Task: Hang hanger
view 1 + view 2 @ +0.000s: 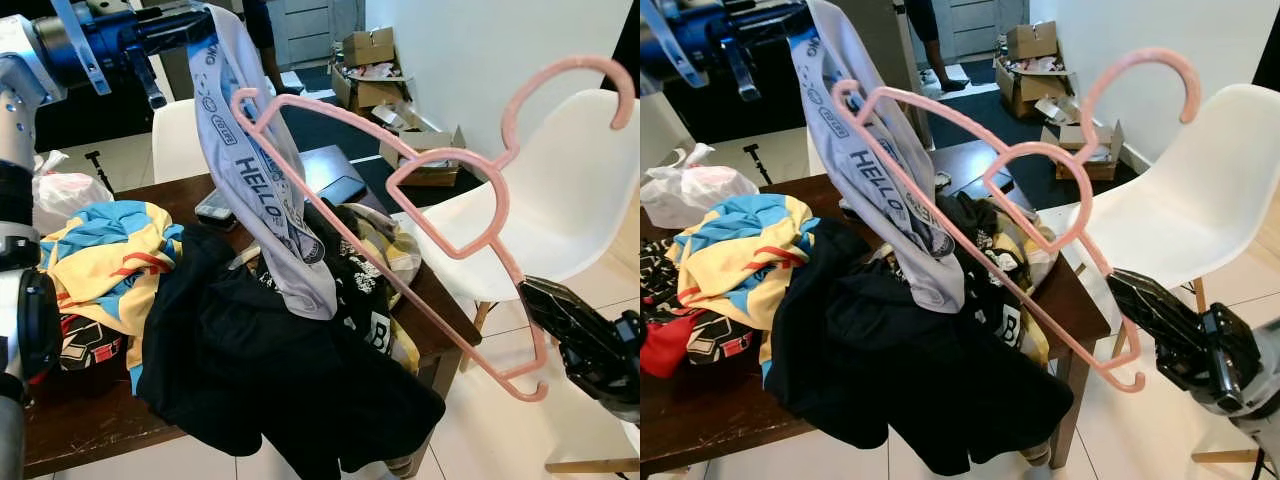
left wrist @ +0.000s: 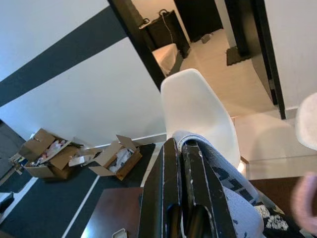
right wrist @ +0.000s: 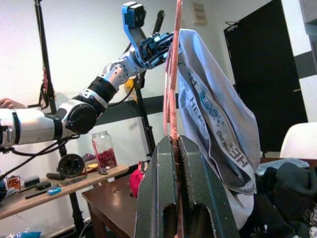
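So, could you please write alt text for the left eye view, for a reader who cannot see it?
The right gripper holds a pink hanger by its lower end, while the left gripper holds a grey "HELLO" garment up with one hanger arm in front of it. Below, a wooden table carries piled clothes, with a white chair beside it.

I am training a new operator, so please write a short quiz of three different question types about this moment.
1. True or false: the right gripper is shut on the pink plastic hanger.
2. What does the left gripper hold up?
A. the grey garment printed HELLO
B. the black shirt
C. the white plastic bag
3. Fill in: the heap of clothes lies on a dark brown wooden ___.

Key: 1 true; 2 A; 3 table.
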Controlling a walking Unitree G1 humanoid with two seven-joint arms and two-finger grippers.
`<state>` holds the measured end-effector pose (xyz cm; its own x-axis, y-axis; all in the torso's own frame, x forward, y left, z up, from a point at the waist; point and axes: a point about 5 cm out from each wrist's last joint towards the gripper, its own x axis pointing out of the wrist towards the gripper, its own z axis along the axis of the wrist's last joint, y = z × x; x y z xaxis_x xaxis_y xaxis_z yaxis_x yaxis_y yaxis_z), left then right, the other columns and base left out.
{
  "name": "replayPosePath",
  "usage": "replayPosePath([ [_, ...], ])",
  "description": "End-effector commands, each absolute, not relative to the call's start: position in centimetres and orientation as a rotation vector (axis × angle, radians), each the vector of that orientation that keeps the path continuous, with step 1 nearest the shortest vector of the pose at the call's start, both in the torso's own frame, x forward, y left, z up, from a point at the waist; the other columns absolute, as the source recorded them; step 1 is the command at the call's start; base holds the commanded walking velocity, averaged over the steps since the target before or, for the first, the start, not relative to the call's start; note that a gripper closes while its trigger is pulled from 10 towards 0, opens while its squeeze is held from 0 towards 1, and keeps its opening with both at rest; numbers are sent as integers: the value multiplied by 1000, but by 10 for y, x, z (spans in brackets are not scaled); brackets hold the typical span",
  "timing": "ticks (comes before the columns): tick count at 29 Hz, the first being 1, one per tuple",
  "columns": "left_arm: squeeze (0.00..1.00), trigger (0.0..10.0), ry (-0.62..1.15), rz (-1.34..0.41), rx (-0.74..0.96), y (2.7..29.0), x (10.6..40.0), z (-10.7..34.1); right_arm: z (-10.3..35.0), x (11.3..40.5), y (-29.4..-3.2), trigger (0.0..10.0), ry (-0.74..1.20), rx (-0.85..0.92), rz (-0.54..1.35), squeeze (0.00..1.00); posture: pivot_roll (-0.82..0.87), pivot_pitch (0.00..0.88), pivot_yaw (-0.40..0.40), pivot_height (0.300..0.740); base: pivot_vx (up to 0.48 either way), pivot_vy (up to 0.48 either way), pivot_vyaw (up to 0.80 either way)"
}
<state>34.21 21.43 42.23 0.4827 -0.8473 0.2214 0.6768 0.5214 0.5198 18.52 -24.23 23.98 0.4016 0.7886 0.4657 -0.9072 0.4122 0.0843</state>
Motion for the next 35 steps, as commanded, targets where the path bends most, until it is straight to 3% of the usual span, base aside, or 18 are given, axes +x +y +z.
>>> replayPosePath([
  [1, 0, 10000, -463, -951, 447, 224, 338, 425, 245, 186, -236, 10000, -381, 325, 1120, 0, -58, 0, 123, 710, 0, 0, 0],
  [25, 0, 10000, -457, -979, 489, 216, 338, 426, 257, 207, -222, 10000, -319, 120, 961, 0, -46, 0, 131, 710, 0, 0, 0],
  [29, 0, 10000, -527, -946, 417, 186, 343, 428, 263, 228, -191, 10000, -340, 102, 920, 0, -50, 0, 124, 710, 0, 0, 0],
  [32, 0, 10000, -542, -948, 406, 181, 343, 428, 264, 231, -187, 10000, -352, 112, 908, 0, -50, 0, 124, 710, 0, 0, 0],
  [35, 0, 10000, -579, -990, 378, 154, 341, 419, 269, 247, -178, 10000, -401, 173, 837, 0, -54, 0, 120, 710, 0, 0, 0],
])
